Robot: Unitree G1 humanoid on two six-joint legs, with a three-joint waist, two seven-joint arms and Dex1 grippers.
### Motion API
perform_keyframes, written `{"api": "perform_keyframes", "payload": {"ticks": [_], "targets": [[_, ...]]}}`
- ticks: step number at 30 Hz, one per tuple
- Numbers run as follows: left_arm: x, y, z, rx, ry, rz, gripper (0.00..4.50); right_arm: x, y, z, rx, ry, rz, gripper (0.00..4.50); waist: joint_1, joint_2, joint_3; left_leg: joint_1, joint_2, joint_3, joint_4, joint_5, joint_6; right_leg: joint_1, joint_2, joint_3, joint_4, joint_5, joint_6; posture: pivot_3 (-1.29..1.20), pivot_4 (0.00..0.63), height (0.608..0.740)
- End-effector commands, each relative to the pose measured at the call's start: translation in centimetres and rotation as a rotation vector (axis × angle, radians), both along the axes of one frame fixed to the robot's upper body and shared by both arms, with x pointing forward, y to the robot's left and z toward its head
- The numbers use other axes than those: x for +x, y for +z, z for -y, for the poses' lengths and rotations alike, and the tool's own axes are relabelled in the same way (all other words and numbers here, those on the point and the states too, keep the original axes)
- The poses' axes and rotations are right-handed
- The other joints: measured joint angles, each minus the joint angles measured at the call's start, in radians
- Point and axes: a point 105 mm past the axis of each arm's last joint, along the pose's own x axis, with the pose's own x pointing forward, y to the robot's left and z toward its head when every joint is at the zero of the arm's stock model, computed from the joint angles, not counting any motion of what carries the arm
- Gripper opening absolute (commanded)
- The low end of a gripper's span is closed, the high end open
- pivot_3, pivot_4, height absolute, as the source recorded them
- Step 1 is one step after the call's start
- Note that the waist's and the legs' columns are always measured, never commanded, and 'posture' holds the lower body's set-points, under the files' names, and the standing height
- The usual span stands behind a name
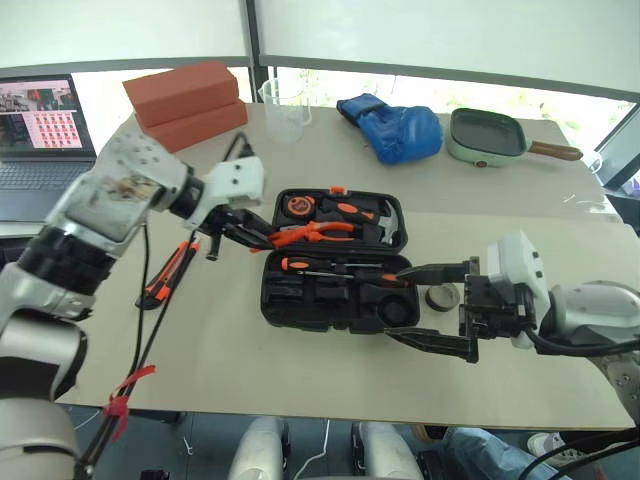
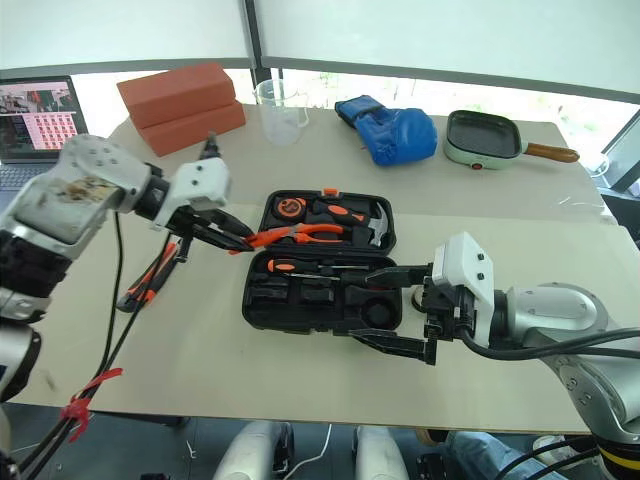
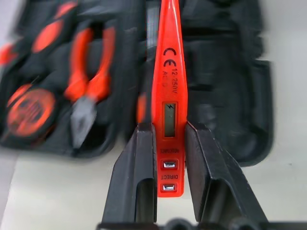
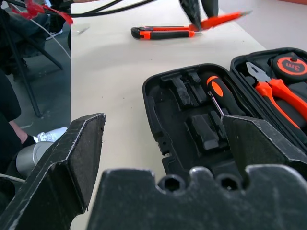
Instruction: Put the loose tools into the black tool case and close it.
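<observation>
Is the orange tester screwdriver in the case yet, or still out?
Out. The left gripper is shut on the tester screwdriver, holding it in the air by the open case's left edge.

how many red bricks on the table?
2: upper brick stacked on the lower brick, at the table's far left corner, beside the clear measuring cup. None apparently hidden.
</observation>
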Motion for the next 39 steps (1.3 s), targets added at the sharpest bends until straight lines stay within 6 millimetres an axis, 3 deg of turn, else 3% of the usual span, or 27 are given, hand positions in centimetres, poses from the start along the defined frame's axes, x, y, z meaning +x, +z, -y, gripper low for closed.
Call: {"api": "perform_keyframes", "payload": {"ticks": [1,5,10,17,25,35,37,39], "targets": [[0.4,-0.6,1.3,0.09,-0.048,0.0,0.38,-0.4,0.9,-0.1,0.012,-0.028,0.051,4.5,-0.001,0.0,0.0,-0.001,0.0,0.0,0.001,0.0,0.001,-0.001,0.0,0.0,0.0,0.0,0.0,0.0,0.15,0.738],[0.6,-2.6,2.2,0.167,-0.036,-0.067,0.38,-0.6,0.9,-0.3,0.033,-0.058,0.056,4.5,-0.006,0.0,0.0,-0.003,0.0,-0.002,0.004,-0.002,0.003,-0.001,0.0,0.0,0.0,0.0,0.002,0.0,0.15,0.738],[1.1,-4.3,2.0,0.248,0.098,-0.133,0.38,-0.8,0.9,-0.2,0.041,-0.08,0.058,4.5,-0.014,0.0,0.0,-0.003,0.0,-0.007,0.005,-0.002,0.004,-0.001,0.0,0.001,0.001,0.0,0.003,0.0,0.15,0.738],[1.3,-5.4,2.3,0.291,0.139,-0.154,0.38,-0.5,0.8,-0.1,0.043,-0.094,0.064,4.5,-0.012,0.0,0.0,-0.003,-0.001,-0.009,0.005,-0.003,0.004,-0.001,0.0,0.001,0.001,0.0,0.003,0.0,0.15,0.738],[0.1,-6.6,2.6,0.335,0.11,-0.221,0.38,-0.4,0.7,-0.2,0.043,-0.096,0.074,4.5,-0.015,0.0,0.0,-0.003,-0.001,-0.01,0.005,-0.003,0.004,-0.001,0.0,0.001,0.002,-0.001,0.003,0.0,0.15,0.738],[0.8,-7.7,1.5,0.401,0.121,-0.185,0.38,-0.3,0.7,-0.3,0.061,-0.102,0.082,4.5,-0.018,0.0,0.0,-0.002,-0.001,-0.01,0.005,-0.003,0.005,0.0,0.0,0.002,0.003,-0.001,0.003,0.0,0.15,0.738],[0.9,-7.6,1.8,0.39,0.124,-0.184,1.38,-0.3,0.7,-0.3,0.065,-0.104,0.083,4.5,-0.019,0.001,0.0,-0.001,-0.001,-0.01,0.005,-0.003,0.005,0.0,0.0,0.003,0.003,-0.001,0.003,0.0,0.15,0.738],[0.9,-7.2,1.9,0.372,0.127,-0.185,1.91,-0.3,0.7,-0.3,0.066,-0.106,0.082,4.5,-0.019,0.001,0.0,-0.001,-0.001,-0.01,0.005,-0.003,0.005,0.0,0.0,0.003,0.003,-0.001,0.003,0.0,0.15,0.738]]}}
